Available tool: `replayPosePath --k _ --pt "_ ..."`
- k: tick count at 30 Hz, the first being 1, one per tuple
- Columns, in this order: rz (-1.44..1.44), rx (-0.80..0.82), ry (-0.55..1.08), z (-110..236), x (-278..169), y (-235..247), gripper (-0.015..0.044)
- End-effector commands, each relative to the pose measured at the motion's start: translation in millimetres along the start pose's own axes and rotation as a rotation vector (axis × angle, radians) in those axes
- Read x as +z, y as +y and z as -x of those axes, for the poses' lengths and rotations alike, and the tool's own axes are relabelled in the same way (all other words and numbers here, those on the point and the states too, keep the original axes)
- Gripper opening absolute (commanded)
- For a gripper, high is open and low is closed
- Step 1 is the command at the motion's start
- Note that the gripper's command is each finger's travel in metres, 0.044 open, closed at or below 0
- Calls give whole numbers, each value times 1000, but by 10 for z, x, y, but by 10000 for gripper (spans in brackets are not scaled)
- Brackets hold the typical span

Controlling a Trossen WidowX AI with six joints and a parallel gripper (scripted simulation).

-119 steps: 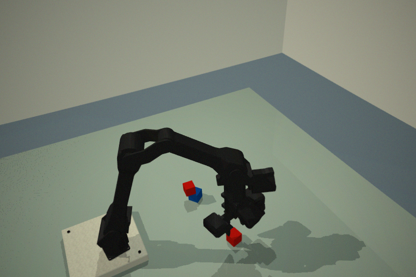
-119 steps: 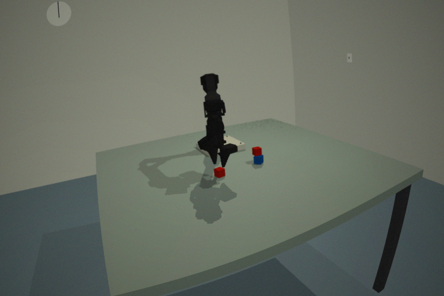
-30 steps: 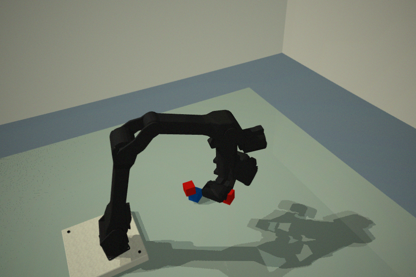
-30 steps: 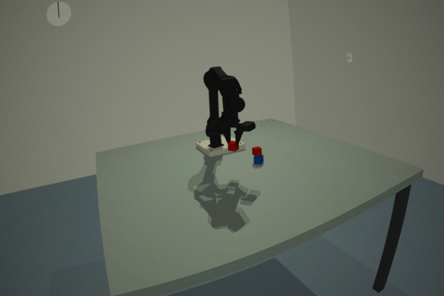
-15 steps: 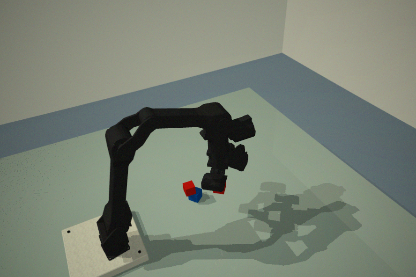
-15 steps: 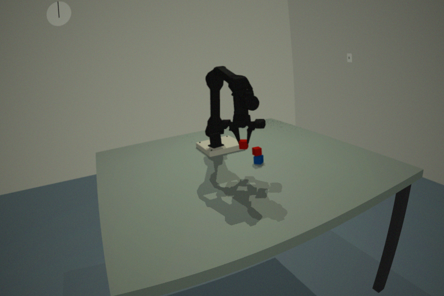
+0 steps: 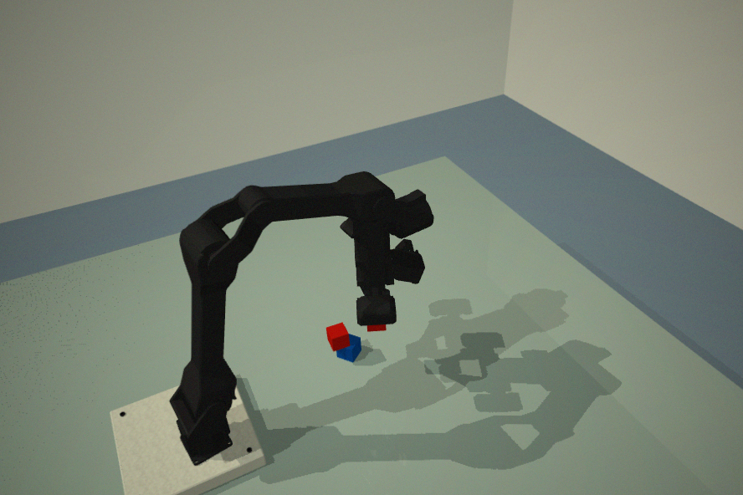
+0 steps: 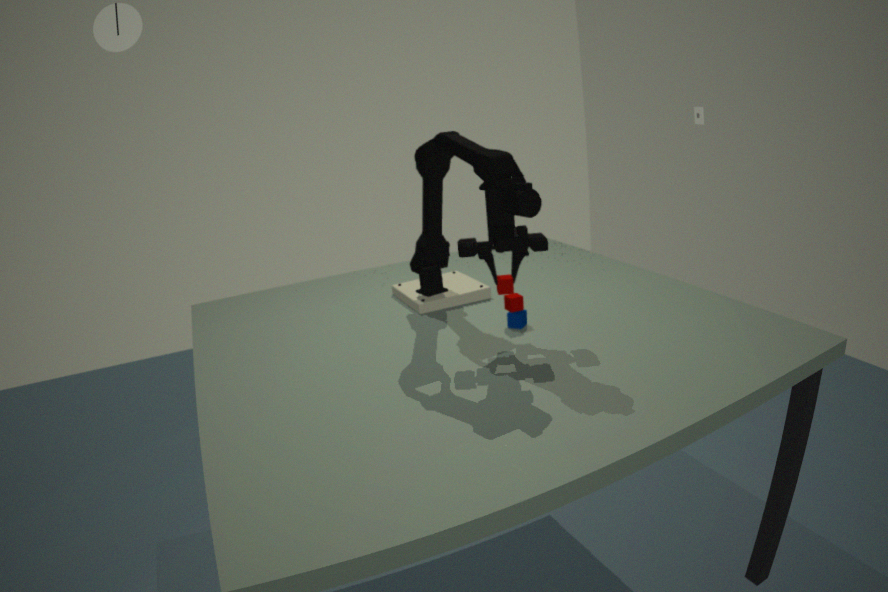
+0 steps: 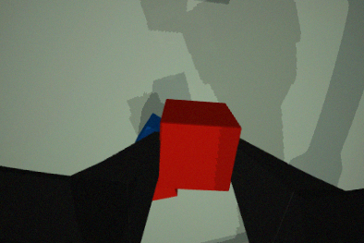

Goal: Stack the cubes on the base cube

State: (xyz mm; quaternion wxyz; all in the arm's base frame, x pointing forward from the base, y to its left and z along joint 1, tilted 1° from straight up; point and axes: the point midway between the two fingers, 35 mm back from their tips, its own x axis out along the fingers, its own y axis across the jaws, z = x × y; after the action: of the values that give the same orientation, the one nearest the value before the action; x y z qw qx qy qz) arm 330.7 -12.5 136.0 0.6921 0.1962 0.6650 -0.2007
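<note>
The blue base cube [image 7: 352, 351] [image 8: 517, 320] [image 9: 149, 127] stands on the table. One red cube [image 7: 337, 336] [image 8: 513, 302] rests on top of it, offset toward one corner. Part of that red cube also shows low in the wrist view [image 9: 163, 192]. My gripper [image 7: 376, 318] [image 8: 505, 282] [image 9: 195, 142] points down and is shut on the other red cube [image 7: 376, 328] [image 8: 504, 285] [image 9: 198, 156]. It holds this cube in the air, higher than the placed red cube and off to one side of the stack. The near finger hides most of the held cube in the top view.
The arm's pale base plate [image 7: 145, 443] [image 8: 407, 293] sits on the green table [image 7: 302, 280] [image 8: 305, 488]. Shadows of the arm fall across the table beside the stack. The left finger covers part of the stack in the wrist view.
</note>
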Motion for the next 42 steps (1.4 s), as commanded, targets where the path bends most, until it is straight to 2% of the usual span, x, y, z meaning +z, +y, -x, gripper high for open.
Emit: replayPosePath --k 1,14,27,42 --pt "68 -6 3 -24 -79 70 105" --pt "293 -3 5 -45 -336 355 105" --pt "339 -18 -15 -331 -361 358 105" --pt "324 -13 -7 -470 -353 361 105"
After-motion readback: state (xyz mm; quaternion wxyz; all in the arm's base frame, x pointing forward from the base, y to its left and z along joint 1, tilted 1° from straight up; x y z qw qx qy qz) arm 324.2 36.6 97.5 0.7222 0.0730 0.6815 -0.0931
